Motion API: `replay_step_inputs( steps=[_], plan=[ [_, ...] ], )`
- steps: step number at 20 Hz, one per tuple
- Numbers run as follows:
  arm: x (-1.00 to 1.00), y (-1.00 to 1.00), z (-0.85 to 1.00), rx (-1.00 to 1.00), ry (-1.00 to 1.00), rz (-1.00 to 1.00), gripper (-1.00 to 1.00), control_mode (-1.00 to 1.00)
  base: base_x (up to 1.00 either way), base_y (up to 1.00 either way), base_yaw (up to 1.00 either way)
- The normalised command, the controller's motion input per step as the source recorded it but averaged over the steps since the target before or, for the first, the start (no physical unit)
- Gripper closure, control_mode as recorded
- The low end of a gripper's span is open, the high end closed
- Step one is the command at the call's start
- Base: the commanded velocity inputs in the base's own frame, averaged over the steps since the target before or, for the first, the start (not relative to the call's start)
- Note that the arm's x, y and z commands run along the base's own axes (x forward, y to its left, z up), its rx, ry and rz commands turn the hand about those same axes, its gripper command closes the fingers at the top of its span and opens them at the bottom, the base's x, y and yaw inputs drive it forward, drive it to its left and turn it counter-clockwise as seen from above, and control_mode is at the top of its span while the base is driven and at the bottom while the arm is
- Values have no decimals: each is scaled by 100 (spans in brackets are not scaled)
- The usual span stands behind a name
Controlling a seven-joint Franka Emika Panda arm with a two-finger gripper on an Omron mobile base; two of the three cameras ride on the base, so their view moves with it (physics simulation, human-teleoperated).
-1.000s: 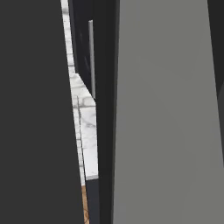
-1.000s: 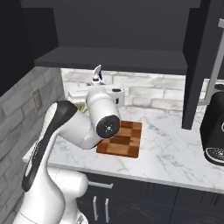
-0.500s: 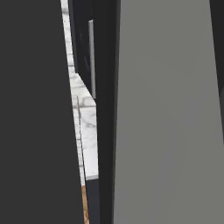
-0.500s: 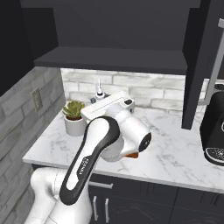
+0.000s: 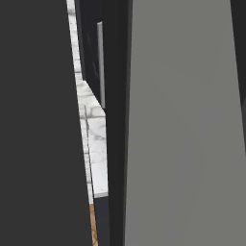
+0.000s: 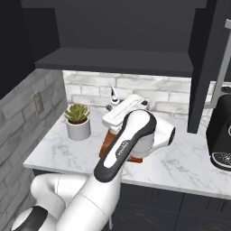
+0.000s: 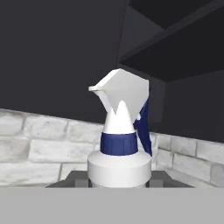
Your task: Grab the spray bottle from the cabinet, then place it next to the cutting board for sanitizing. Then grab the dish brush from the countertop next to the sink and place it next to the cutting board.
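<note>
My gripper (image 7: 119, 176) is shut on the spray bottle (image 7: 119, 131), a white bottle with a blue collar and a white trigger nozzle, seen close up in the hand view. From the right base view the spray bottle's nozzle (image 6: 113, 93) sticks up above my hand, and the gripper (image 6: 112, 106) is low over the back of the countertop (image 6: 58, 151). The brown cutting board (image 6: 108, 141) lies just in front, mostly covered by my arm. The black cabinet (image 6: 117, 61) hangs above, its door (image 6: 206, 67) open at right. The dish brush and sink are out of view.
A potted succulent (image 6: 77, 122) stands left of the board. A black coffee machine (image 6: 221, 135) sits at the right edge. A grey brick wall (image 6: 149, 95) backs the counter. In the left base view dark cabinet panels (image 5: 38, 120) leave a sliver of marble (image 5: 95, 144).
The arm has folded down and to the right, uncovering the succulent and covering most of the board. The held bottle has come lower toward the counter.
</note>
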Motion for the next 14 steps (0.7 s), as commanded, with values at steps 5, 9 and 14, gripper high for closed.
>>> replay_step_inputs(
  steps=[5, 9, 14],
  plan=[
    [38, -1, -29, -19, 0, 0, 100, -100, 0, 0, 0],
    [11, 0, -44, -18, 0, 0, 100, -100, 0, 0, 0],
    [4, -18, -36, -5, 0, 0, 100, -100, 0, 0, 0]
  ],
)
